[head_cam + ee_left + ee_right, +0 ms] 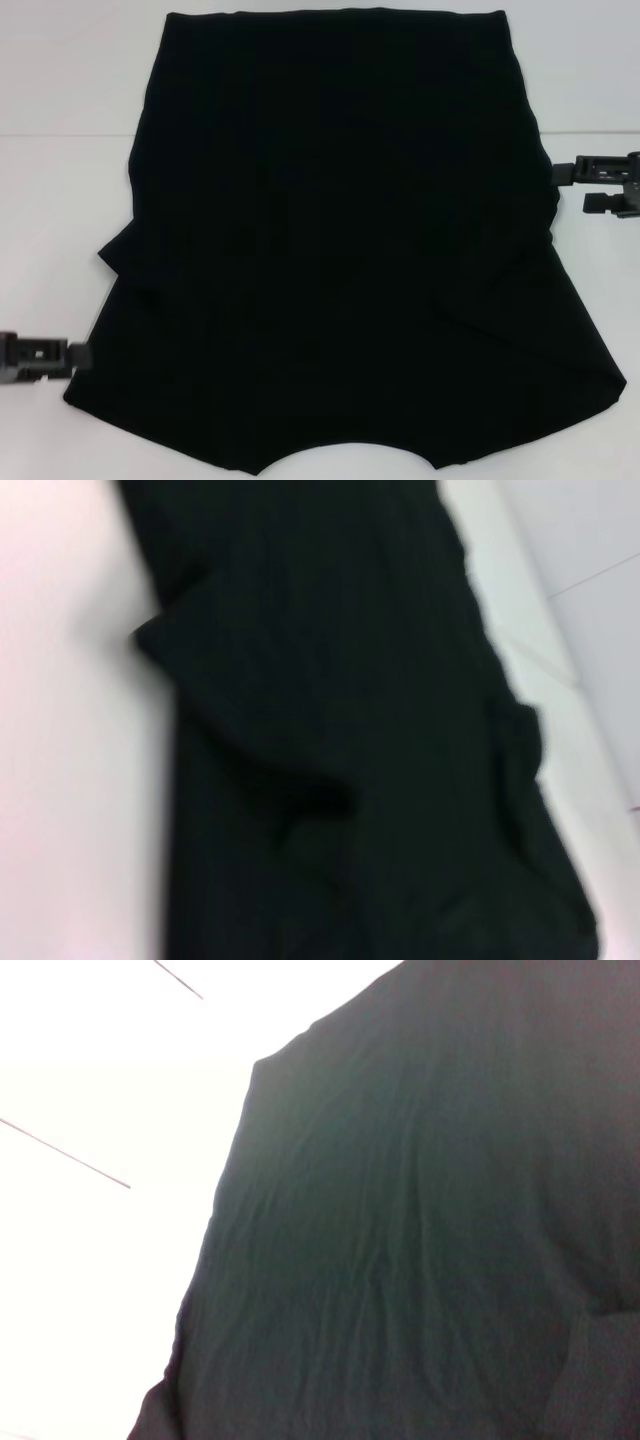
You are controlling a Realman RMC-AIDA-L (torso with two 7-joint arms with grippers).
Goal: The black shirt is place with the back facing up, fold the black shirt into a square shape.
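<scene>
Head view: black shirt (340,240) spread over the middle of the white tabletop (60,200), reaching from far edge to near edge, a fold line crossing its lower half. Left claw (78,355) near the tabletop's near left corner, touching the shirt's side edge; open or closed, cannot tell. Right claw (575,185) at the right edge, just beside the shirt, fingers apart.

Left wrist view: black shirt (350,740) with creases on white tabletop (70,780).

Right wrist view: black shirt (420,1230) faintly ribbed, lying flat on tabletop (100,1080).
</scene>
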